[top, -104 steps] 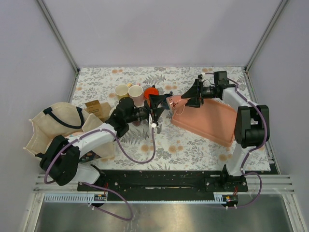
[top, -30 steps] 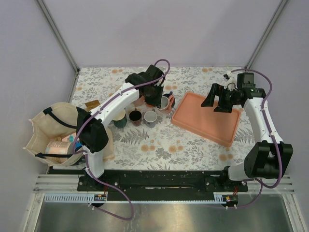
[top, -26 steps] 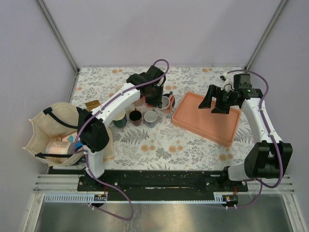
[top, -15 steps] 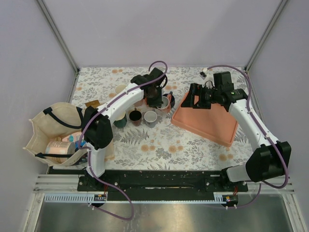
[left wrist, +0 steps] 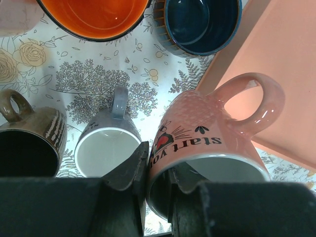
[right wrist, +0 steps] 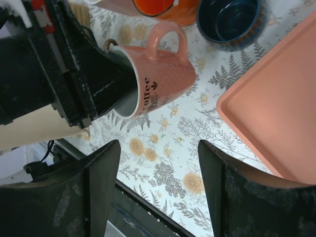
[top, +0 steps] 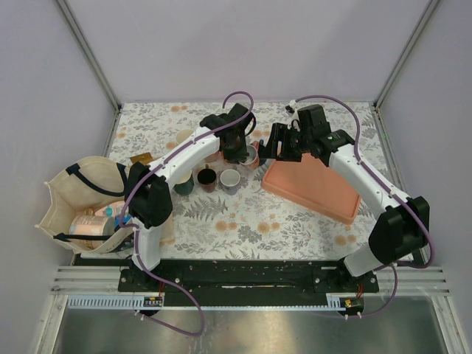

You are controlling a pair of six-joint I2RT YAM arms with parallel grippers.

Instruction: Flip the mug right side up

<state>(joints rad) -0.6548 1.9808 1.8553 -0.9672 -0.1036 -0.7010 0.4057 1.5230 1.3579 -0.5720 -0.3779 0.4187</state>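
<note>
The left gripper [left wrist: 158, 170] clamps the pink mug [left wrist: 207, 128] by its rim, beside the tray [left wrist: 286, 74]; grey cup [left wrist: 106, 148], brown cup [left wrist: 29, 143], blue cup [left wrist: 202, 24] and orange cup [left wrist: 94, 15] crowd it; lettering reads "start", "coffee"; the right gripper [right wrist: 158, 153] gapes empty.

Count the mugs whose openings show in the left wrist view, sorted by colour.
pink mug: 1
orange mug: 1
dark blue mug: 1
grey mug: 1
brown mug: 1
Total: 5
</note>
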